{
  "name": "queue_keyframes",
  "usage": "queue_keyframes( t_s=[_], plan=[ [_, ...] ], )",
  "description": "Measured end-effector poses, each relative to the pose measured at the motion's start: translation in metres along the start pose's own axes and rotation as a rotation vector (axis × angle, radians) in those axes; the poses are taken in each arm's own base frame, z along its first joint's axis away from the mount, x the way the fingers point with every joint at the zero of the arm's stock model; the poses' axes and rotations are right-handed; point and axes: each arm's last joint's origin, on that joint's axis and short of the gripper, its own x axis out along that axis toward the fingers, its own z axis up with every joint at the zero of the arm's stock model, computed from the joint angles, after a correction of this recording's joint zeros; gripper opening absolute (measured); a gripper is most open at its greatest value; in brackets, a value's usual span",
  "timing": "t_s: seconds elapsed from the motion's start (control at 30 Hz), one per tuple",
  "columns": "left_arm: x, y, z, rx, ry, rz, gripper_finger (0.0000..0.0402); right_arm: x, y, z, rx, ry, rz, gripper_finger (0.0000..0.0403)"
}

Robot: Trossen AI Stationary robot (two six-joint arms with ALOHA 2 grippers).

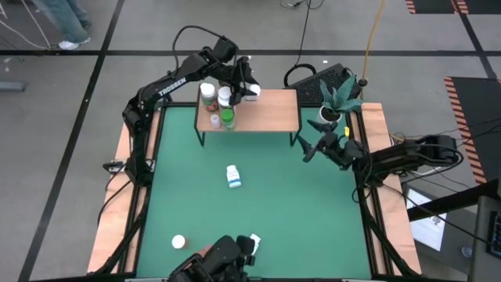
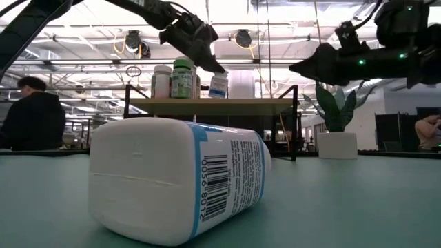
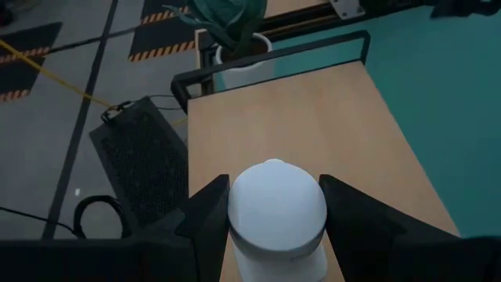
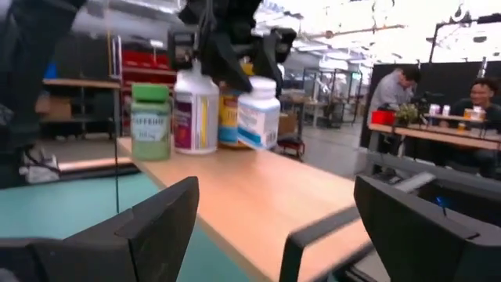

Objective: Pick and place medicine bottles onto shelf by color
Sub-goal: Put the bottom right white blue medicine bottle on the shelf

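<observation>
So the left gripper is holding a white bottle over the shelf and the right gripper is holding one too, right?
Not quite. The left gripper does hold a white bottle over the shelf, but the right gripper is open and empty, as the right wrist view shows.

The shelf (image 1: 266, 110) showed a pale wood top on thin black legs, over a green table (image 1: 258, 211). The green bottle (image 4: 150, 122) matched its green cap. Beside it, the white bottle (image 4: 196, 110) carried a magenta label. The blue-labelled bottle (image 4: 259, 112) was white-capped, and the dark left gripper (image 3: 274, 215) framed that white cap. The lying bottle (image 2: 176, 179) was white, with blue band and black barcode. The plant pot (image 2: 336, 145) was white under green leaves.
</observation>
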Motion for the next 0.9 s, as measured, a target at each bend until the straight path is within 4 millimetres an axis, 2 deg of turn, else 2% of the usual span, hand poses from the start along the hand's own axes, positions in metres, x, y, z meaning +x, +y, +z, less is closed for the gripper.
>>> queue_keyframes(
  t_s=[0.17,0.57,0.7,0.8,0.9],
  plan=[
    [0.004,-0.001,-0.007,0.016,0.0,-0.008,0.0186,0.008,-0.001,0.003,0.034,-0.034,0.019,0.0334],
    [0.007,0.006,-0.013,0.035,-0.035,0.053,0.0186,0.042,0.015,-0.007,-0.045,0.072,0.047,0.0334],
    [0.006,0.005,-0.016,0.003,0.006,0.073,0.0186,0.047,0.018,-0.01,-0.062,0.08,0.051,0.0334],
    [-0.003,0.004,-0.007,0.022,-0.023,0.093,0.0186,0.047,0.018,-0.01,-0.072,0.08,0.052,0.0334],
    [-0.004,0.005,-0.008,0.018,-0.015,0.102,0.0186,0.046,0.018,-0.01,-0.072,0.08,0.054,0.0334]
  ],
)
